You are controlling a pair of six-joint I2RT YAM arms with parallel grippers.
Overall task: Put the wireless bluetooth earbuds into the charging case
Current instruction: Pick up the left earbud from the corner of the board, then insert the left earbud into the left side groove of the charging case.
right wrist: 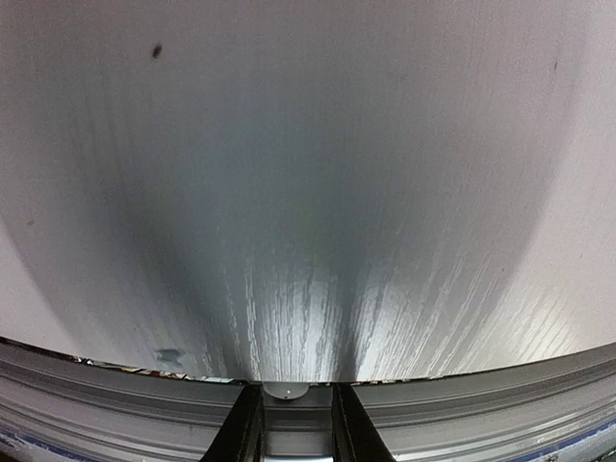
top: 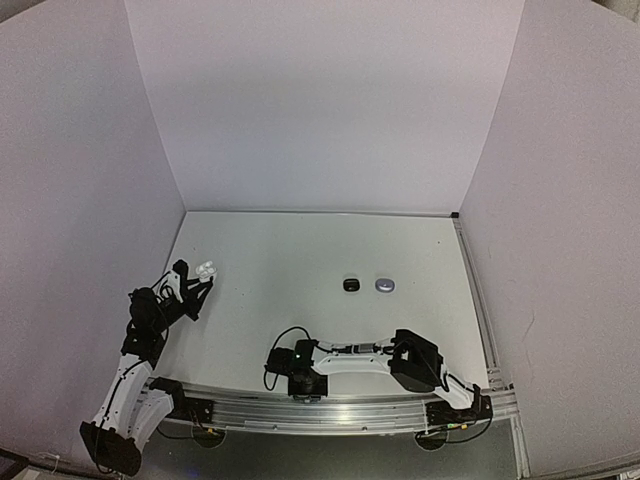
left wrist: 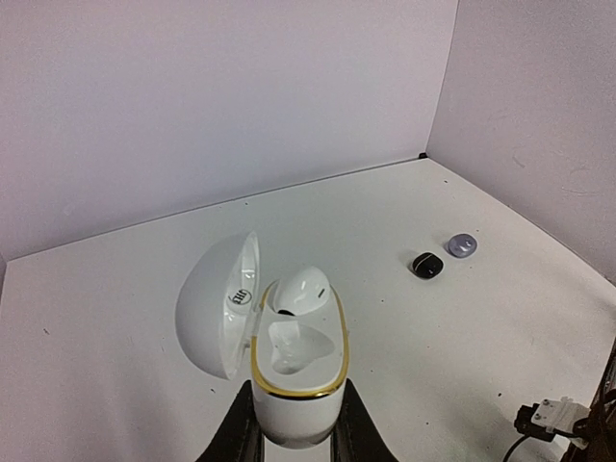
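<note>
My left gripper (left wrist: 296,423) is shut on the base of a white charging case (left wrist: 300,404) with a gold rim, held off the table at the left (top: 207,268). Its lid (left wrist: 214,303) hangs open to the left. One white earbud (left wrist: 300,289) rests tilted in the far socket; the near socket (left wrist: 289,348) is empty. My right gripper (right wrist: 296,395) points down at the bare table by the near rail (top: 418,368). Its fingers stand a little apart with nothing between them.
A closed black case (top: 351,284) (left wrist: 427,265) and a silvery grey case (top: 384,285) (left wrist: 461,245) lie side by side mid-table. White walls close off the left, back and right. A metal rail (top: 330,408) runs along the near edge.
</note>
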